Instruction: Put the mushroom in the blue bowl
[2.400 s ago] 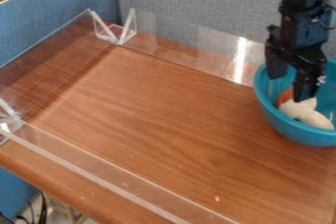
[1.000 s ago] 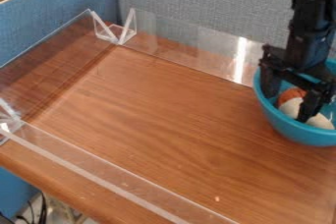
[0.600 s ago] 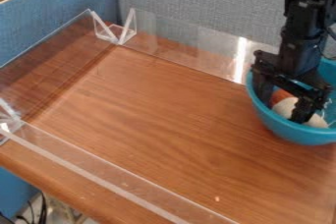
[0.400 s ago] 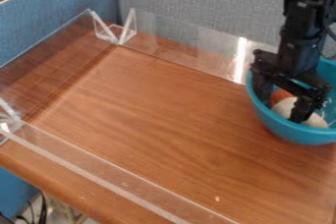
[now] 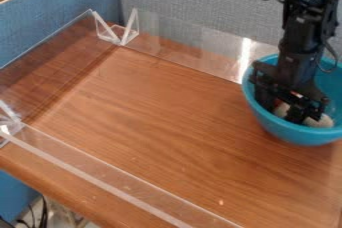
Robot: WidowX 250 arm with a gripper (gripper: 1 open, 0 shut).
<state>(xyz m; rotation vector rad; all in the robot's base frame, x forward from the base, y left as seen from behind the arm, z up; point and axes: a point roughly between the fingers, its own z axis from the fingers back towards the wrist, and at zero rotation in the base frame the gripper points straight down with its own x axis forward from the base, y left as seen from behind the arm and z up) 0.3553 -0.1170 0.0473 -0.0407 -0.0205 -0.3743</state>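
Mushroom position: the mushroom (image 5: 310,115) is seen only as a pale cream patch with a hint of orange low inside the blue bowl (image 5: 274,122), mostly screened by the arm; its cap and stem cannot be told apart, so its long axis cannot be read.

Counter: a wood-grain counter (image 5: 147,122) is fenced by a clear acrylic barrier (image 5: 80,172) along its edges, with blue wall panels (image 5: 187,2) behind; the bowl is set near the right edge.

Blue bowl: a deep, glossy turquoise bowl is shown upright, its right part cut by the picture's edge.

Arm: a black arm is lowered from above, pointing straight down into the bowl.

Hand: the hand (image 5: 297,100) is placed inside the bowl's rim; how far its fingers stand apart cannot be told, as they are dark and blurred against the bowl's interior.

Key relation: the pale patch lies just beside and slightly right of the fingers, at the bowl's bottom; whether it is touched or pinched cannot be told.

Judgement: the mushroom is judged to be already in the bowl.
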